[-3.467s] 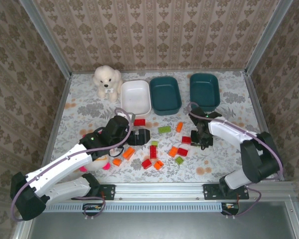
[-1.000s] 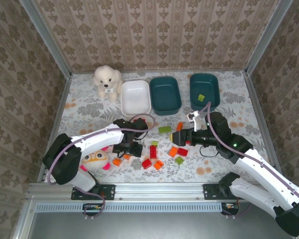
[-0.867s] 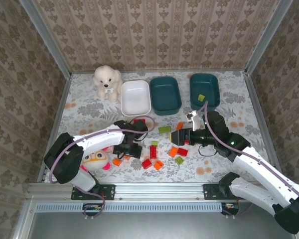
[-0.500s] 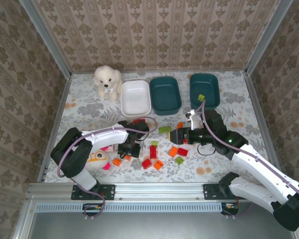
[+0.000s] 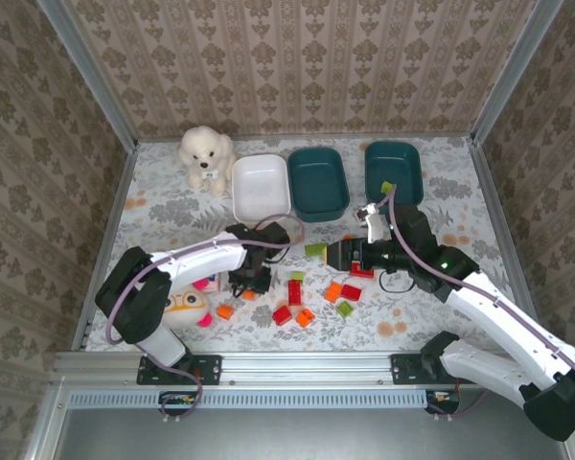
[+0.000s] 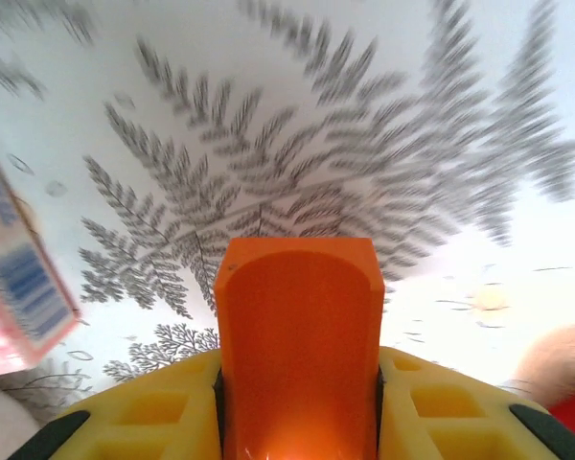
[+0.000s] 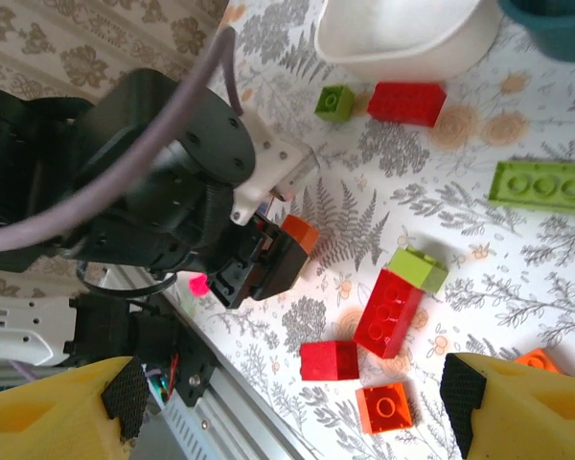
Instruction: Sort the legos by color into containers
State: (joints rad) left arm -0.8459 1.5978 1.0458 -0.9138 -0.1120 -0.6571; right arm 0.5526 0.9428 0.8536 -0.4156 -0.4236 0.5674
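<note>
Fern-print tabletop [image 5: 158,220], orange lego [image 6: 297,316] in the pinch of the left claw [image 6: 297,431], right claw [image 5: 335,255] wide apart and empty

Bricks crowd the gap between my left gripper [image 5: 250,282], closed on an orange brick [image 6: 297,335], and my wide-spread right gripper [image 5: 333,255]: a red brick [image 5: 295,291], a long lime brick [image 5: 315,249]. The plush dog [image 5: 206,153] blocks the white bin [image 5: 261,187] on its left (just beside it). The table [image 5: 455,206] lies bare toward the right wall.
</note>
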